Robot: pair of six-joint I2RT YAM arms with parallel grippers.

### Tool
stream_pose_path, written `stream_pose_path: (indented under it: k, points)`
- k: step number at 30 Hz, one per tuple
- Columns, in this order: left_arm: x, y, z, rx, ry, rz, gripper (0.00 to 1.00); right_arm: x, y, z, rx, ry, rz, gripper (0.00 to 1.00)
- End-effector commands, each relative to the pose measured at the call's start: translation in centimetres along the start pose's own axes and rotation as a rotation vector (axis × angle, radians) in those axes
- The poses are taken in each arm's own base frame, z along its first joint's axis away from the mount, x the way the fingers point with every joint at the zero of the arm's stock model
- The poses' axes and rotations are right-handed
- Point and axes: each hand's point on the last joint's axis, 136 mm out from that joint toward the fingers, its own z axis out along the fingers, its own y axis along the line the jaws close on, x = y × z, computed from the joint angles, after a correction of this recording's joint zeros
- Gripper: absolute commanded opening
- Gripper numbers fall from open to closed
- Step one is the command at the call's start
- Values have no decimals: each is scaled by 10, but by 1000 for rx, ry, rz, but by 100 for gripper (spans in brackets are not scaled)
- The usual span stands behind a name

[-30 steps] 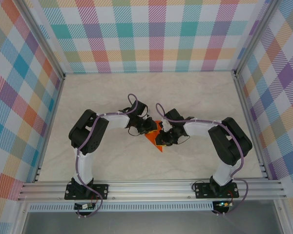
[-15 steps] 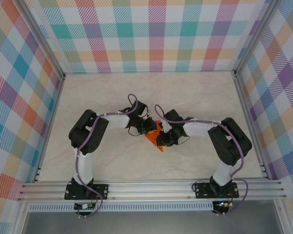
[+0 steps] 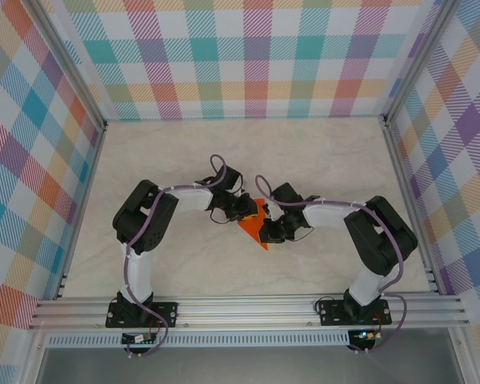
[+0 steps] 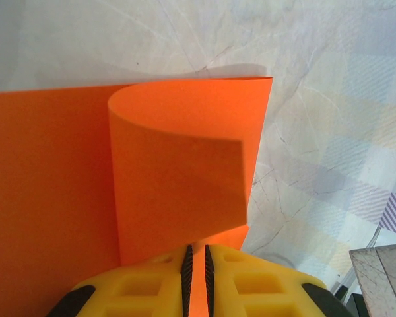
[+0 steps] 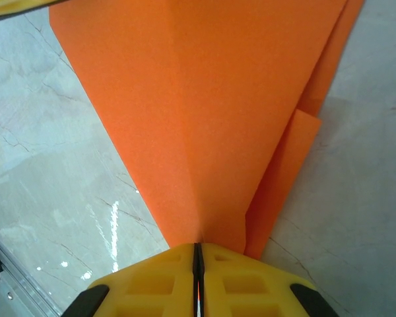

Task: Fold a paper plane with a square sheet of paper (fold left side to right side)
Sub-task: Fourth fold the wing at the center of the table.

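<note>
The orange sheet (image 3: pixel 254 226) sits mid-tabletop (image 3: pixel 184 160), right between the two arms, and it's no flat square anymore. The right wrist view shows a crease (image 5: pixel 197 165) running up the middle of it, with a narrower layer poking out on one side. From the left wrist, one flap (image 4: pixel 185 178) is curled over in a soft loop, not pressed down.

The left pincer (image 4: pixel 196 261) is slightly open by the edge of that flap, with orange showing in the slit between the jaws. The right pincer (image 5: pixel 198 254) is clenched on the paper at the foot of the crease.

My read: mid-fold, left side going over to the right. The next move calls for lining the flap's edge up with the far edge, then flattening the loop into a sharp crease without the sheet sliding.
</note>
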Motion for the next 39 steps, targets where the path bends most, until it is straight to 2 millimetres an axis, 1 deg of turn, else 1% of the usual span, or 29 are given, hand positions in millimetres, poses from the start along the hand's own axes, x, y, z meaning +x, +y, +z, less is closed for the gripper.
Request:
stream_pose_path:
  k: [1, 8, 11, 13, 17, 19, 21, 23, 26, 29, 31, 34, 39]
  points:
    - [25, 49, 9, -166, 64, -70, 17, 55, -26, 2, 105, 175, 66, 10]
    - [24, 50, 9, -167, 64, -71, 17, 63, -30, -1, 150, 197, 58, 10]
    - [24, 49, 9, -163, 65, -70, 17, 61, -27, -6, 144, 168, 56, 11]
    - [24, 49, 9, -162, 65, -72, 17, 52, -16, -12, 107, 116, 40, 12]
    - [24, 48, 10, -159, 65, -72, 17, 28, 14, -33, 40, 21, -14, 15]
    - [23, 47, 9, -156, 64, -70, 17, 20, 25, -42, 19, -7, -34, 15]
    - [23, 47, 9, -155, 64, -71, 17, 17, 33, -45, -8, -14, -48, 15]
    - [23, 47, 9, -154, 64, -70, 17, 17, 40, -41, -39, 1, -51, 14]
    - [23, 46, 10, -154, 65, -70, 17, 19, 41, -28, -56, 33, -41, 14]
    - [23, 46, 9, -154, 65, -70, 17, 17, 31, -14, -33, 44, -11, 14]
    - [24, 46, 8, -155, 66, -67, 17, 17, 19, -8, 18, 47, 20, 14]
    - [24, 45, 8, -154, 66, -68, 17, 20, 13, -5, 27, 45, 43, 14]
    - [24, 46, 8, -157, 65, -67, 17, 18, 16, -5, -20, 21, 60, 14]
